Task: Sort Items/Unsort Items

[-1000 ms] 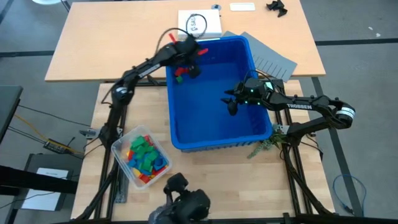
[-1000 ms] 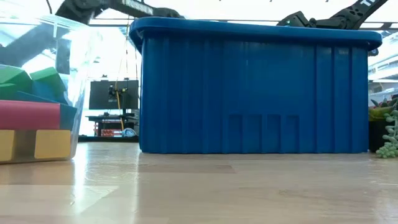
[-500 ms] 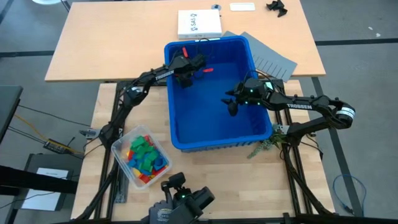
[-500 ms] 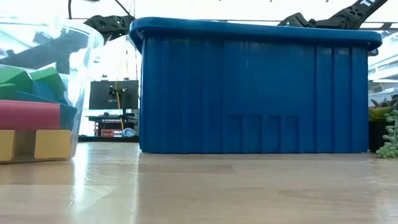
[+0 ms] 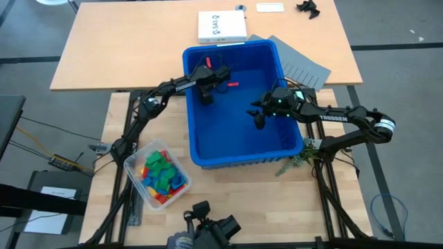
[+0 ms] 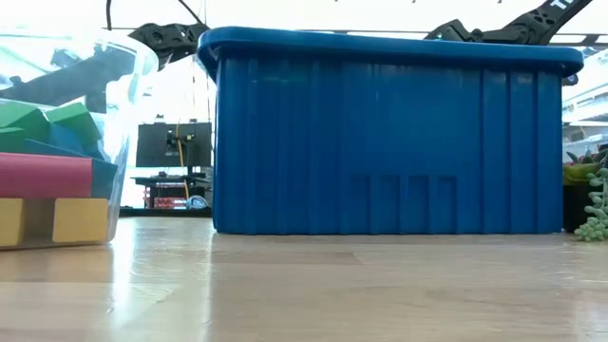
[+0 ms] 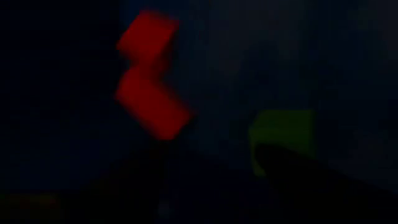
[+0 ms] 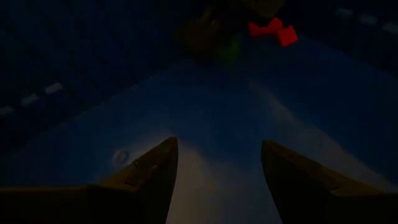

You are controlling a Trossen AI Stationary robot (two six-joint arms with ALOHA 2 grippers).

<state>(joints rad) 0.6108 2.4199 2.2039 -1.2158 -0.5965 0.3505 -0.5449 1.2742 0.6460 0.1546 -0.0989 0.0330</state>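
Note:
My left gripper (image 5: 208,93) reaches down into the far left part of the big blue bin (image 5: 246,162), open and slanting steeply down. On the bin floor, red items (image 5: 232,84) lie just to its right. The dark left wrist view shows those red items (image 7: 149,81) ahead and a green item (image 7: 283,130) right beside one finger; whether they touch, I cannot tell. My right gripper (image 5: 257,117) hangs open in the bin's right half with nothing between its fingers (image 8: 217,146). It looks across the floor at the red items (image 8: 273,30). Several more items fill a clear tub (image 5: 160,174).
The bin's tall walls (image 6: 380,142) enclose both grippers. The clear tub (image 6: 57,142) stands at the near left of the bin. Beyond the bin lie a white box (image 5: 221,26) and grey slotted sheets (image 5: 304,68). A small plant (image 5: 297,160) sits at the bin's near right corner.
My left gripper has sunk from above the bin's far left rim down inside the bin, tipping more steeply down and rolling at the wrist. The red items now show to its right; a second ago red and green showed under its left side.

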